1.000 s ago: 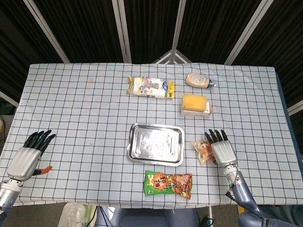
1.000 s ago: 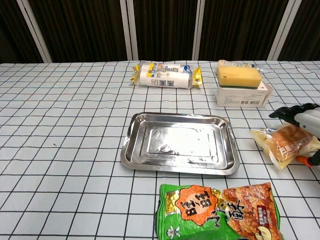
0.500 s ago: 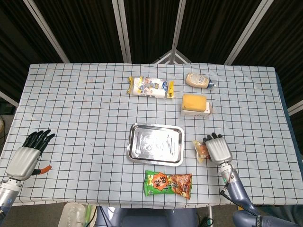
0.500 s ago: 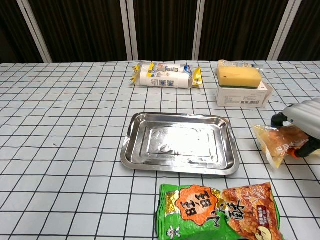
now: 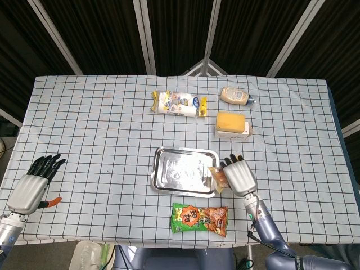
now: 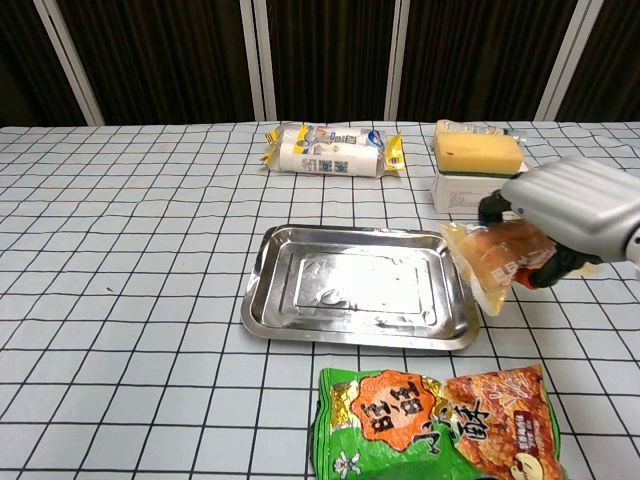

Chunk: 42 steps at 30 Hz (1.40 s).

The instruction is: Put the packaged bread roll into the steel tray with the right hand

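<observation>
Steel tray: the steel tray [image 5: 184, 171] sits near the middle of the bench [image 5: 101, 124], a bit toward the front edge. It looks bare inside, ready to take the roll.
Bread roll: the packaged bread roll [image 6: 503, 262] is up off the cloth, right at the tray's right rim. I think it is held there so it can be dropped in next.
Right robot hand: the right robot hand [image 6: 560, 225] has its fingers wrapped around the roll, holding it from above and from the right side.
Left robot hand: the left robot hand [image 5: 35, 183] waits by the front left corner of the bench. It holds nothing, and its fingers are stretched out. The job is not for this one.
Other things: a green and orange snack bag [image 5: 200, 218] lies at the front edge. A yellow sponge [image 5: 231, 120] on a box, a squeeze bottle [image 5: 237, 95] and a white and yellow pack [image 5: 179, 104] lie toward the back edge.
Bench top: a white cloth with black squares covers it.
Room: dark curtains [image 5: 174, 34] hang behind.
</observation>
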### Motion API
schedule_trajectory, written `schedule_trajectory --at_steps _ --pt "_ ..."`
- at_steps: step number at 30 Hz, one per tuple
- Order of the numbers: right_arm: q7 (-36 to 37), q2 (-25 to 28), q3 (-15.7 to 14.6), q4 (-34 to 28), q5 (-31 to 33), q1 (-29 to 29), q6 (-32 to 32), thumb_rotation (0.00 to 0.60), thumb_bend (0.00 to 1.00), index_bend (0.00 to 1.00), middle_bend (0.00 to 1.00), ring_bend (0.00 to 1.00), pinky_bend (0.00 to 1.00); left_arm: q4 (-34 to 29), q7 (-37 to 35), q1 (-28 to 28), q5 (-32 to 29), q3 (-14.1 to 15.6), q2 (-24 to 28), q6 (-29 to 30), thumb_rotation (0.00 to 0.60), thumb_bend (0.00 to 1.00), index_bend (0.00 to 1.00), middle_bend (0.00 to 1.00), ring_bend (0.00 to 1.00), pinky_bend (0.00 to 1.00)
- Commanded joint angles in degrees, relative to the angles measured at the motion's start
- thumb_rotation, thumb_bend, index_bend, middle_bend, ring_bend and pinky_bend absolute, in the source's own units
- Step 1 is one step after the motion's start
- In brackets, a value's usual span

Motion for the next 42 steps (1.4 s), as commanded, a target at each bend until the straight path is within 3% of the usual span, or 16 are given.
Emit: schedule_trajectory --at_steps 1,12,14,18,20,25,34,38,42 --pt "-6.34 -3.55 2.31 -2.98 3.31 3.72 -0.85 0.600 0.43 0.54 0.39 0.27 0.40 0.04 -0.41 -0.02 0.04 -0.01 0.16 0.05 0.600 0.06 0.00 0.00 0.00 0.00" --pt "-17.95 -17.81 7.64 5.90 17.95 14.63 -3.16 0.600 0.43 0.54 0.39 0.27 0.40 0.70 -3.25 -0.13 0.18 -0.12 1.03 0.26 0.600 0.06 0.00 0.00 0.00 0.00" --pt "-18.49 -19.28 7.64 7.39 18.57 15.68 -2.80 0.600 0.43 0.46 0.38 0.27 0.40 0.85 -3.76 -0.14 0.22 -0.14 1.17 0.33 0.600 0.06 0.00 0.00 0.00 0.00" --pt "-19.38 -20.84 6.82 9.31 18.68 16.58 -0.60 0.600 0.43 0.05 0.15 0.09 0.31 1.16 -4.62 -0.15 0.30 -0.11 1.39 0.39 0.600 0.06 0.00 0.00 0.00 0.00" --pt "-20.57 -20.40 6.44 8.41 19.67 16.40 0.82 0.600 0.42 0.00 0.06 0.02 0.24 1.21 -4.81 -0.14 0.42 -0.06 1.43 0.45 0.600 0.06 0.00 0.00 0.00 0.00" --pt "-23.15 -17.29 5.11 2.13 20.58 15.03 5.43 0.600 0.33 0.00 0.00 0.00 0.10 1.15 -4.40 -0.19 0.52 -0.01 1.28 0.37 0.600 0.06 0.00 0.00 0.00 0.00" --pt "-25.60 -6.45 -1.35 -13.88 15.87 8.46 18.02 0.600 0.32 0.00 0.00 0.00 0.09 0.73 -2.62 -0.28 0.17 0.04 0.78 -0.20 0.600 0.06 0.00 0.00 0.00 0.00" --pt "-16.87 2.02 -7.89 -17.47 7.47 2.17 22.96 0.600 0.32 0.00 0.00 0.00 0.06 0.57 -2.19 -0.12 0.30 0.07 0.70 0.15 0.600 0.06 0.00 0.00 0.00 0.00" --pt "1.93 10.20 -15.18 -11.81 -2.01 -5.90 27.34 0.600 0.32 0.00 0.00 0.00 0.01 0.40 -1.03 -0.18 0.59 0.29 0.25 -0.05 0.600 0.06 0.00 0.00 0.00 0.00"
